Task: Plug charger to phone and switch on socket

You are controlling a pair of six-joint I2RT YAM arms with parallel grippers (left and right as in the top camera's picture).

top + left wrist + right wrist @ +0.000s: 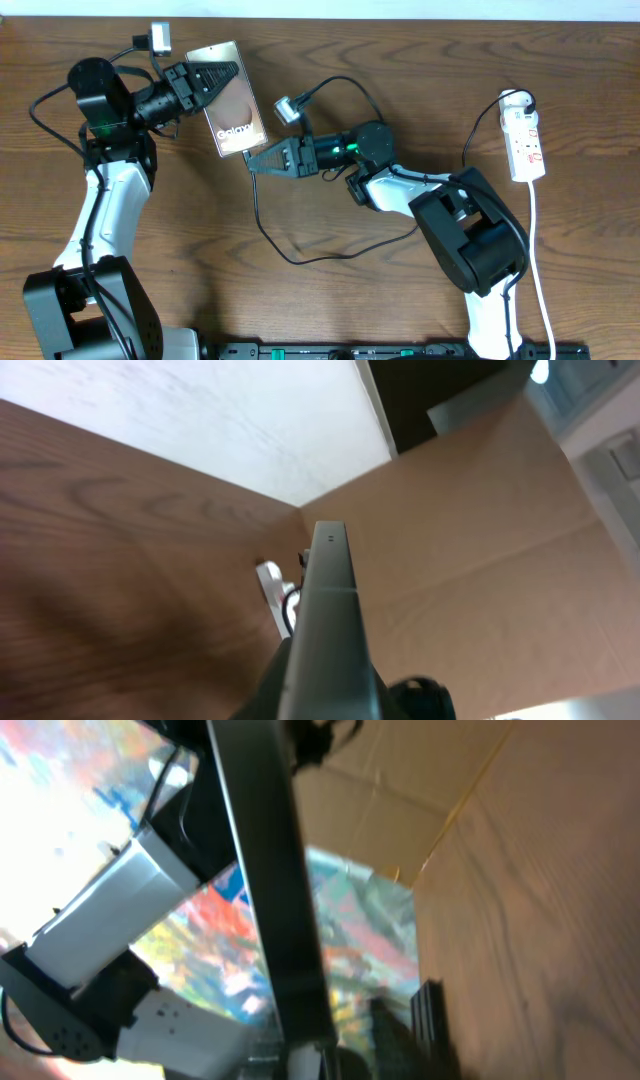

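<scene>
The phone (232, 98) has a glossy face and a white "Galaxy" label, and lies tilted at the back left. My left gripper (205, 82) is shut on its left long edge. In the left wrist view the phone (326, 610) shows edge-on, running away from the jaws. My right gripper (256, 163) is letting go of the charger plug tip, right at the phone's near end. The thin black charger cable (290, 255) loops from there across the table. In the right wrist view the phone's edge (262, 870) is a dark bar that ends just above the jaws. The white socket (526, 135) lies at the far right, away from both grippers.
The right arm's body (470, 235) lies across the middle right of the wooden table (350, 300). The socket's white cable (540, 270) runs toward the front edge. A thicker black arm cable (345, 85) arches behind the right wrist. A black rail (400, 350) lines the front edge.
</scene>
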